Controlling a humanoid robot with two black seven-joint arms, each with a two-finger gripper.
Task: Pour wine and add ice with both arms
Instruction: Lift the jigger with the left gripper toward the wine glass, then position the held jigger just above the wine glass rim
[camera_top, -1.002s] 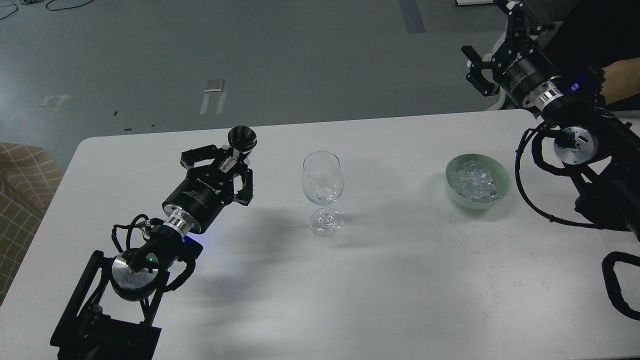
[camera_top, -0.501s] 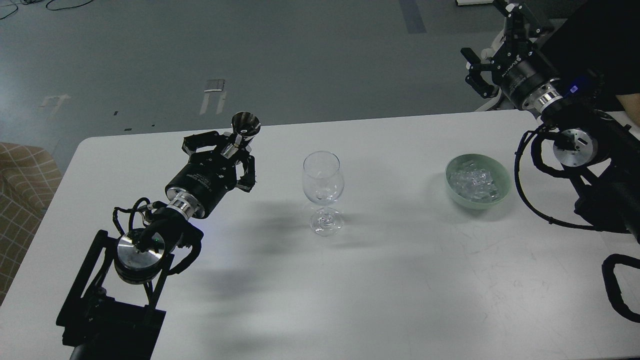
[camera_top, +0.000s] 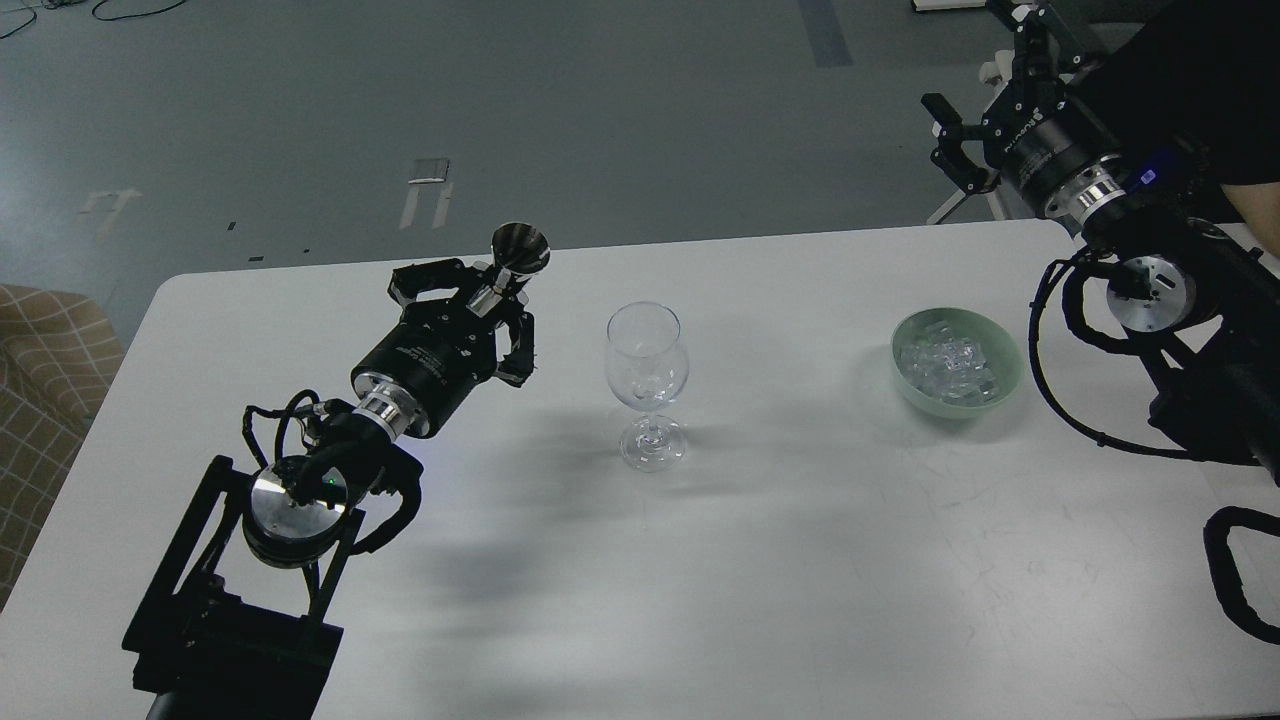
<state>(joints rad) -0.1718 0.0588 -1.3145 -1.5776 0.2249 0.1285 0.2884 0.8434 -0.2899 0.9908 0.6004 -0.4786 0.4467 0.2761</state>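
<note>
Wine: could not be made out directly; judged to sit in the small metal measuring cup, pinched by its narrow stem in the left gripper, held above the white table just left of the stemmed wine glass and tipped with its mouth toward the camera side. Saw no liquid level in the cup or glass.

Ice: lay heaped as clear chunks in the pale green bowl, well to the right of the glass. Found the right gripper spread and empty, raised beyond the table's far edge, well apart from the bowl.

Handling, as judged: expected the cup to be light and rigid but slick metal, so best kept clamped at the stem and tilted slowly over the rim. Rated the glass fragile and top-heavy on a thin stem; better not bumped. Expected the ice to be hard, wet and slippery; better taken one chunk at a time, across flat faces, with firm pressure, and released low inside the glass.
</note>
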